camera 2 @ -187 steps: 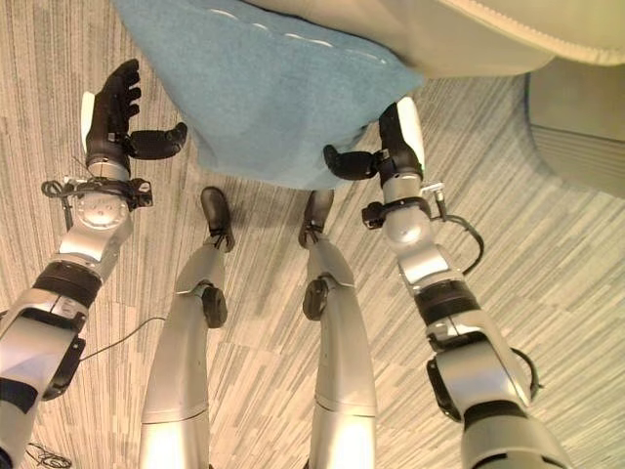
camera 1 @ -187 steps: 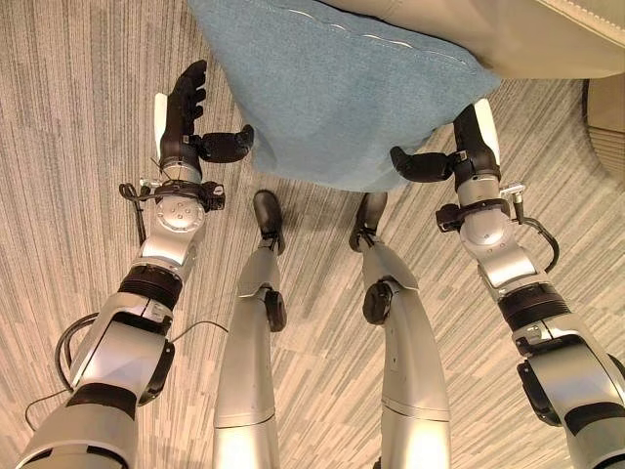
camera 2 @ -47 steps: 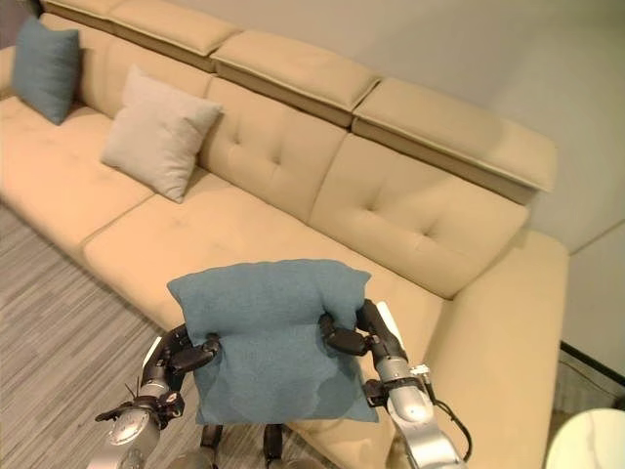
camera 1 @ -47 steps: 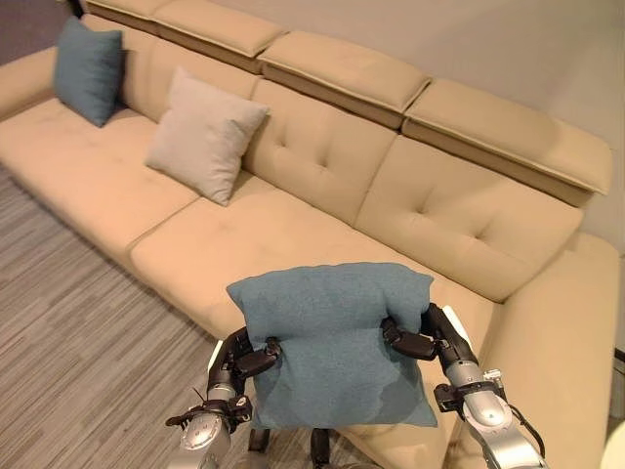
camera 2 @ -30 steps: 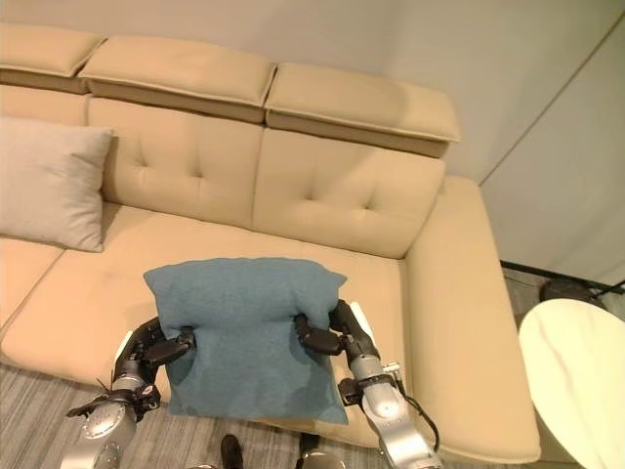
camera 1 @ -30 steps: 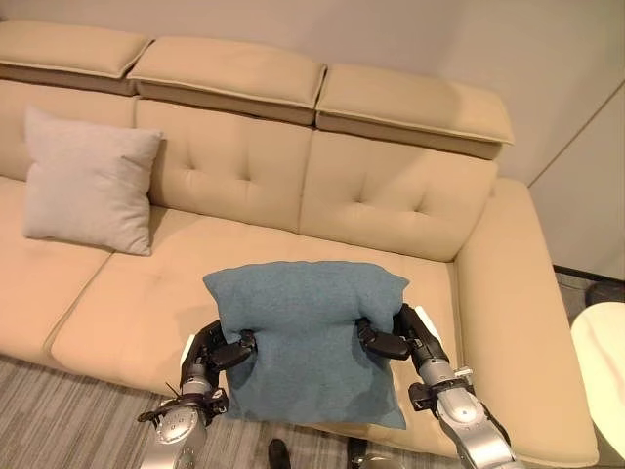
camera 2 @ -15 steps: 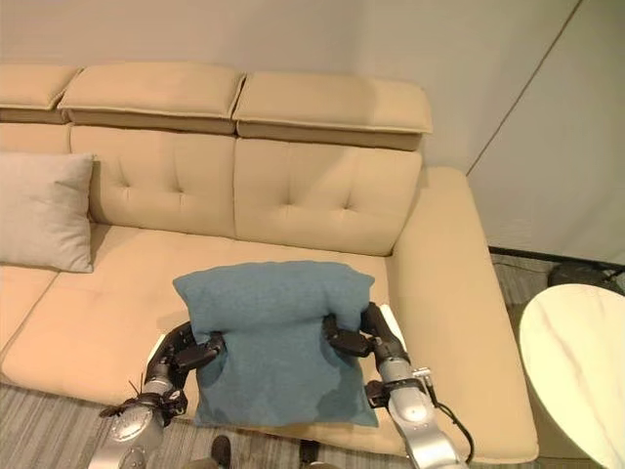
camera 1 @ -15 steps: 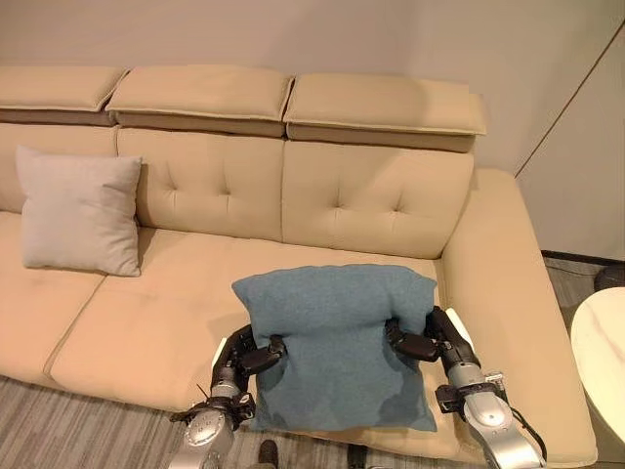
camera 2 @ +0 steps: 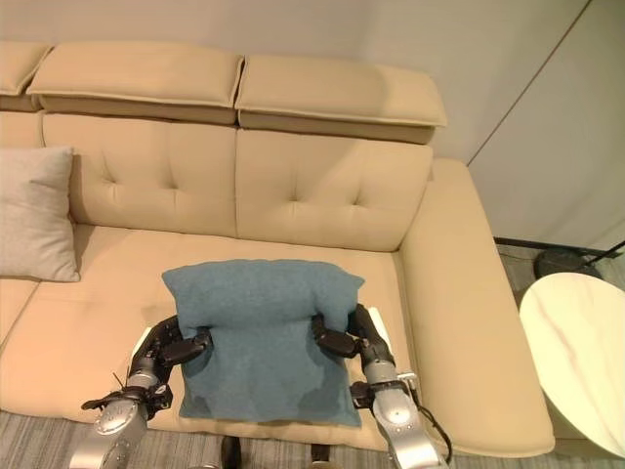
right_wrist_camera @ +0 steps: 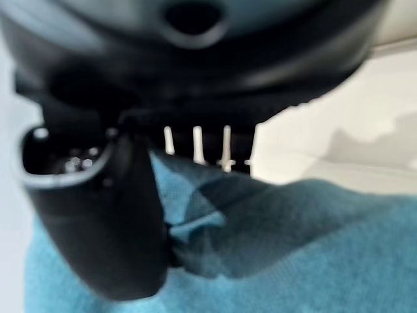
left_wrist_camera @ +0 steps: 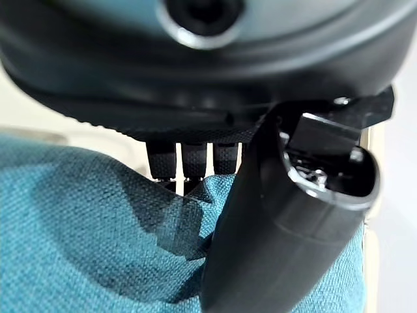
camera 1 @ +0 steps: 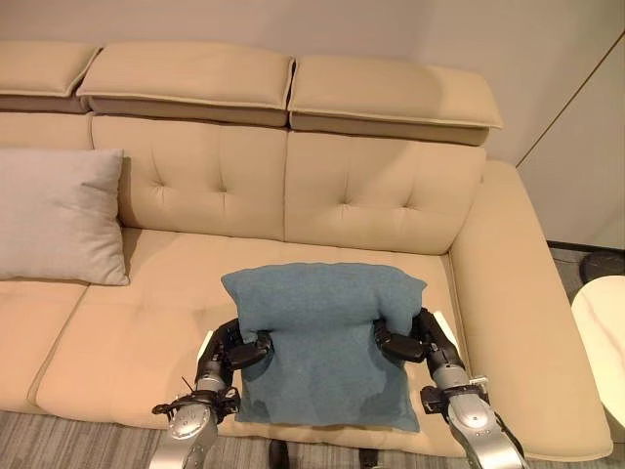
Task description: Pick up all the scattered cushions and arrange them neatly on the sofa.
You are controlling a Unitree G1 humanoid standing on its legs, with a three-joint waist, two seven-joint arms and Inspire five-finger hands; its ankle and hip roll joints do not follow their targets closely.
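I hold a teal cushion [camera 1: 327, 342] upright between both hands, above the front of the beige sofa [camera 1: 381, 195] seat. My left hand [camera 1: 227, 352] pinches its left edge and my right hand [camera 1: 415, 340] pinches its right edge, the cloth bunched under each thumb. In the left wrist view the thumb [left_wrist_camera: 273, 228] presses the teal cloth [left_wrist_camera: 85, 235] against the fingers. The right wrist view has the same pinch on the cushion [right_wrist_camera: 293, 241]. A grey cushion [camera 1: 54, 215] leans on the sofa back to the left.
The sofa's right armrest [camera 1: 518, 303] runs along the right side. A round white table [camera 2: 576, 342] stands on the floor at the far right, past the armrest. Bare seat [camera 1: 117, 332] lies between the two cushions.
The camera has turned up from the floor and my legs; the sofa is now in view. The teal cushion has been lifted up, now pinched by both hands.
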